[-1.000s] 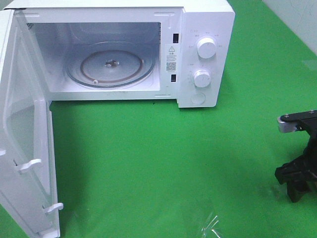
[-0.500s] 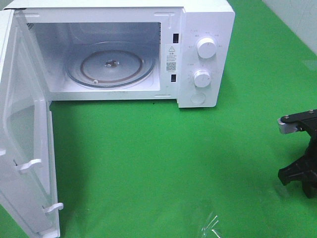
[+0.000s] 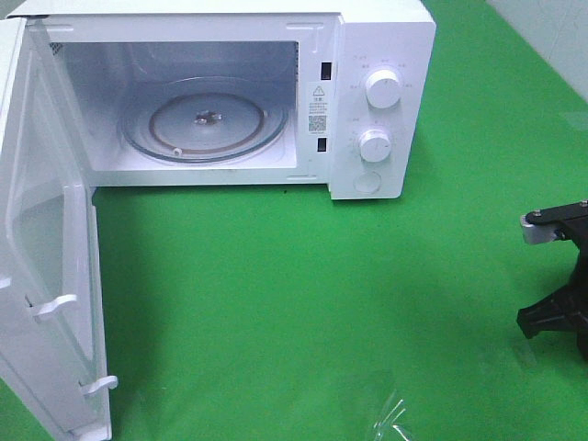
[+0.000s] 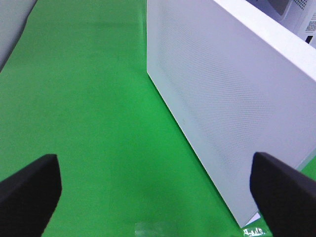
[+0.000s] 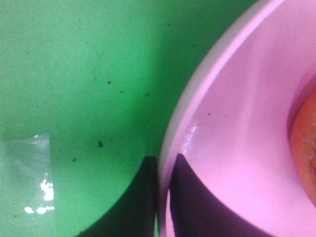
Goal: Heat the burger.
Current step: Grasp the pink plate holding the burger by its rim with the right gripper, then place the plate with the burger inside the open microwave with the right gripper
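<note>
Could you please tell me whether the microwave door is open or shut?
Open: the microwave door stands swung out at the left, and the glass turntable inside shows plainly.

Items counted: one green cloth [image 3: 276, 276]; one microwave [image 3: 381, 55] with one door [image 3: 46, 276], two knobs [image 3: 383, 89] and one glass turntable [image 3: 204, 119]. One pink plate [image 5: 237, 123]. One burger [image 5: 303, 143], edge only. One scrap of clear film [image 3: 393, 418]. Two grippers: left gripper [image 4: 155, 168], right gripper [image 5: 163, 163].

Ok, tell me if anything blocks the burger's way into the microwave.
Nothing visible does. The microwave door stands wide open, the glass turntable is bare, and bare green cloth lies before the opening. The right hand grips the pink plate under the burger.
</note>
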Tool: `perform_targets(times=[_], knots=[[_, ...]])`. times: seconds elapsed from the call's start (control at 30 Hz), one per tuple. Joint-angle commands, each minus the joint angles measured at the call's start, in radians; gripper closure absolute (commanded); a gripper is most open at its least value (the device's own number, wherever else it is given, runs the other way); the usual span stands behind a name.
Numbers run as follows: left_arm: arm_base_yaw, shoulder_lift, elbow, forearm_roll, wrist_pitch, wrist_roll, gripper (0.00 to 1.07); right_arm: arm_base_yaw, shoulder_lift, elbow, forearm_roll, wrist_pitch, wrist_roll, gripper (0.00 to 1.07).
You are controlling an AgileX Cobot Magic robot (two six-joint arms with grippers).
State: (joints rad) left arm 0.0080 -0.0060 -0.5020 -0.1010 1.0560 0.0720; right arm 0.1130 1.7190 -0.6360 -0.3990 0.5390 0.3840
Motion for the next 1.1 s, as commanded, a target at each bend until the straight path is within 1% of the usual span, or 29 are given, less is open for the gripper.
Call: perform_targets(times=[0.03,0.2,0.23,0.27,0.33,0.5,0.57,0.67,0.7,0.8,0.87,0.9,0.93,1.1], knots=[[0.0,-0.02,0.004,-0.002,-0.015,-0.002,0.1,-0.003,0.003,-0.004,-0.005,0.006,0.01,1.07],[0.0,-0.02,0.004,-0.002,-0.015,-0.002,0.1,-0.001,0.003,-0.01,-0.021,0.029,0.045,1.07],[0.0,-0.02,0.004,-0.002,-0.015,-0.002,0.1,0.019,0.003,-0.012,-0.04,0.042,0.062,1.07],[0.0,-0.02,0.004,-0.002,-0.015,-0.002,0.1,0.019,0.003,-0.012,-0.04,0.042,0.062,1.07],[0.0,-0.02,0.004,-0.002,-0.015,-0.002,0.1,0.058,0.003,-0.019,-0.068,0.073,0.089,1.07],[0.0,-0.02,0.004,-0.002,-0.015,-0.002,0.1,0.088,0.003,-0.019,-0.087,0.095,0.112,1.07],[0.0,-0.02,0.004,-0.002,-0.015,-0.002,0.1,0.128,0.003,-0.019,-0.132,0.126,0.159,1.07],[0.0,-0.02,0.004,-0.002,-0.015,-0.002,0.1,0.139,0.003,-0.019,-0.145,0.131,0.174,1.07],[0.0,-0.02,0.004,-0.002,-0.015,-0.002,0.1,0.16,0.003,-0.019,-0.172,0.151,0.203,1.07],[0.0,-0.02,0.004,-0.002,-0.015,-0.002,0.1,0.178,0.003,-0.019,-0.194,0.172,0.222,1.07],[0.0,-0.02,0.004,-0.002,-0.015,-0.002,0.1,0.218,-0.023,-0.019,-0.242,0.207,0.271,1.07],[0.0,-0.02,0.004,-0.002,-0.015,-0.002,0.1,0.218,-0.023,-0.019,-0.242,0.207,0.271,1.07],[0.0,-0.02,0.004,-0.002,-0.015,-0.002,0.1,0.236,-0.049,-0.019,-0.273,0.227,0.298,1.07],[0.0,-0.02,0.004,-0.002,-0.015,-0.002,0.1,0.266,-0.104,-0.017,-0.304,0.281,0.315,1.07]])
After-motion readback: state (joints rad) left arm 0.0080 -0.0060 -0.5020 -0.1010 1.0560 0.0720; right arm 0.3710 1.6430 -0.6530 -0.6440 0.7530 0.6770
